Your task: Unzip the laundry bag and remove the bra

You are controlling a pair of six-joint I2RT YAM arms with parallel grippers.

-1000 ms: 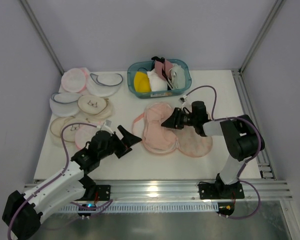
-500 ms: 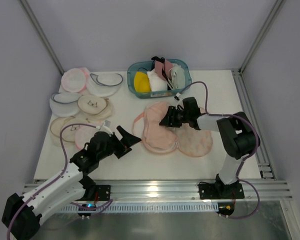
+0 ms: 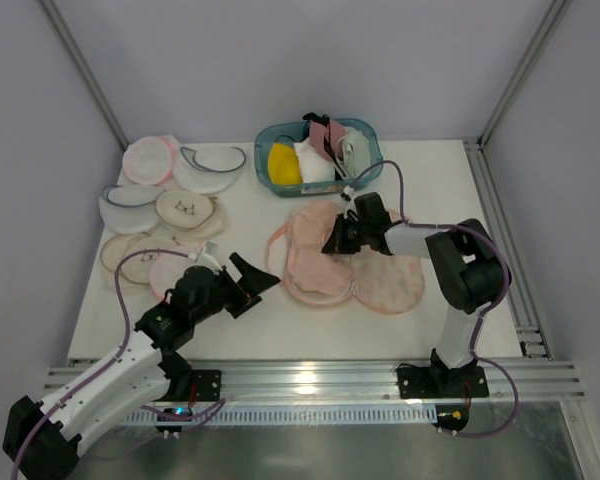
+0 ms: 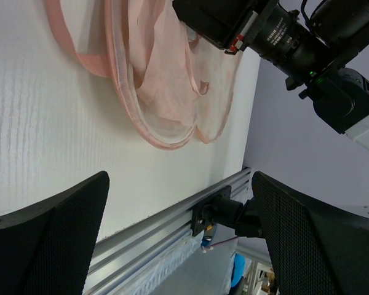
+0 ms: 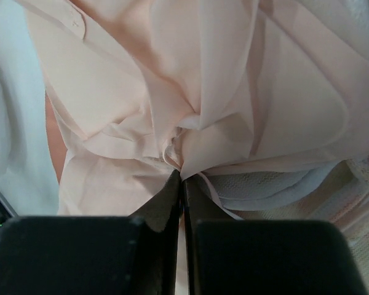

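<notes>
The pale pink bra lies bunched in the middle of the table, partly over the cream patterned laundry bag to its right. My right gripper is low over the bra's middle and shut on a pinch of its fabric. In the right wrist view the gripper pinches gathered pink cloth, with the bag's textured fabric at lower right. My left gripper is open and empty, left of the bra, well above the table. The left wrist view shows the gripper wide open, the bra beyond.
A teal basket with a yellow garment and other cloths stands behind the bra. Several round mesh pouches lie at the back left. An aluminium rail runs along the table's near edge.
My right gripper has moved left and slightly back over the bra and has just shut on the pink fabric. The left arm has barely moved.
</notes>
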